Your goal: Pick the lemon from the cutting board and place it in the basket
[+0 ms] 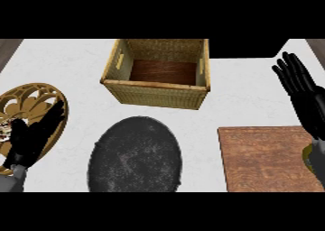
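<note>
Judging step as pre-grasp, nothing picked yet. Spotting what is probably the lemon (308,155) only as a yellowish sliver at the cutting board's (265,158) right edge, tucked against the right wrist and mostly hidden. Keeping right hand (310,106) open, fingers straight, pointing up beyond the board, gripping nothing. Resting left hand (32,140) open at lower left, over a gilt openwork plate (32,97). Next move likely calling for lowering the right hand and curling it round the lemon, then carrying it up-left to the basket (155,94). Noting basket as woven wicker, boxy, with wood floor showing. Noting board as flat, brown, grained. Noting a dark speckled plate (135,155), matte and round, lying between.
</note>
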### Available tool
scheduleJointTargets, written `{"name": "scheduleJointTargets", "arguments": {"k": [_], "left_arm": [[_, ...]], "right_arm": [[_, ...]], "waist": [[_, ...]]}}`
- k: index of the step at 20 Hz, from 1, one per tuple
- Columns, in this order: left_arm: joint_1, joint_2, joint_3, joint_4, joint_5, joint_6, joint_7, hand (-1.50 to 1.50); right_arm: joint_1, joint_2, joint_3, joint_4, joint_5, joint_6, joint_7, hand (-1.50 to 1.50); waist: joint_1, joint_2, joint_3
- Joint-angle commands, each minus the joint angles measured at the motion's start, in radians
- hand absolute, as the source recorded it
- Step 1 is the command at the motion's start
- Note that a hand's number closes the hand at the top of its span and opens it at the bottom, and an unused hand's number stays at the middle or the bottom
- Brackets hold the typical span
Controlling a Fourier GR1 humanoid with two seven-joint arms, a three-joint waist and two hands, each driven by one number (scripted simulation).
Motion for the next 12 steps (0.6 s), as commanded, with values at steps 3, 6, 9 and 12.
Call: {"name": "scheduleJointTargets", "arguments": {"k": [3, 6, 9, 12], "left_arm": [[0.053, -0.073, 0.003, 0.001, 0.008, 0.074, 0.069, 0.00], [0.139, -0.133, 0.003, 0.015, 0.042, 0.119, 0.071, 0.00], [0.131, -0.145, -0.025, 0.003, 0.037, 0.119, 0.118, 0.00], [0.176, -0.126, -0.013, -0.050, 0.024, 0.154, 0.134, 0.00]], "right_arm": [[-0.052, -0.057, -0.104, 0.047, -0.220, 0.211, 0.028, 1.50], [-0.046, -0.117, -0.162, 0.073, -0.369, 0.351, 0.052, 1.50], [0.042, -0.060, 0.043, -0.105, -0.246, 0.441, -0.002, 1.50], [0.163, -0.054, 0.078, -0.254, -0.036, 0.294, -0.028, -1.50]], "waist": [[0.000, 0.018, -0.025], [0.008, 0.020, -0.024], [-0.019, 0.013, -0.026], [-0.030, 0.005, -0.026]]}}
